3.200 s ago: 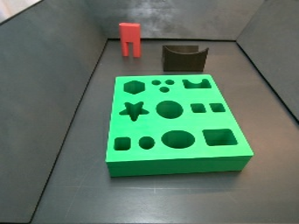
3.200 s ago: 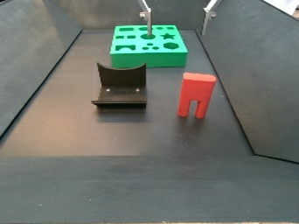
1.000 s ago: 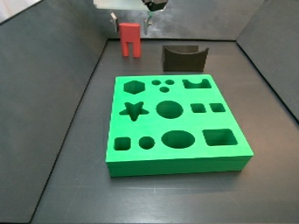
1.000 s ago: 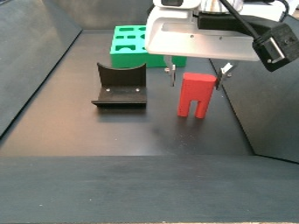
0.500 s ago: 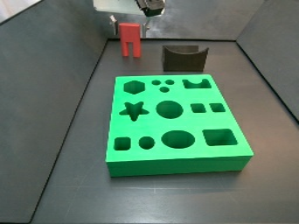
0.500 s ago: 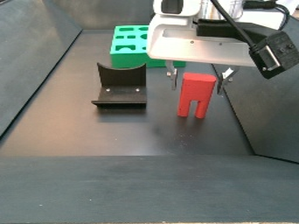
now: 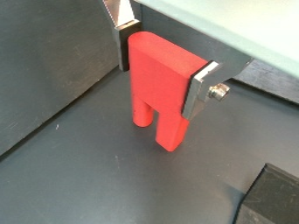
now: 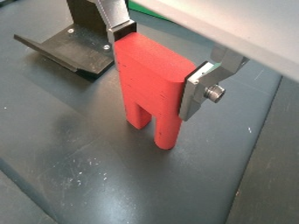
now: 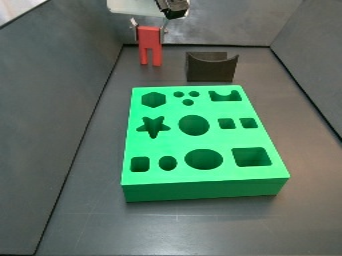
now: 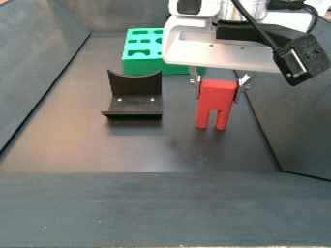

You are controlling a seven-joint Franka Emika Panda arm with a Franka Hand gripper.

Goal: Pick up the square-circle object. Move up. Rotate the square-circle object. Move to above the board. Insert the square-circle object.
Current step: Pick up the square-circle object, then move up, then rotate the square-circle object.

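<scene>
The square-circle object [image 10: 218, 105] is a red block with two short legs, standing upright on the dark floor. It also shows in both wrist views [image 7: 160, 87] [image 8: 152, 87] and in a side view [image 9: 147, 45]. My gripper [image 10: 220, 83] is lowered over it, one finger on each side of its upper part. In both wrist views [image 7: 162, 61] [image 8: 159, 59] the silver fingers [image 7: 201, 87] press against the block's two faces. The green board [image 9: 201, 190] with many cut-outs lies apart from the block; it also shows in a side view [image 10: 145, 66] behind the gripper.
A dark U-shaped block [image 9: 211, 66] [image 10: 134, 94] stands on the floor beside the red block. Grey walls [image 9: 80, 70] enclose the floor tray on all sides.
My gripper has come down around the red block, and its fingers have drawn in against the block's sides. The block still stands in the same spot.
</scene>
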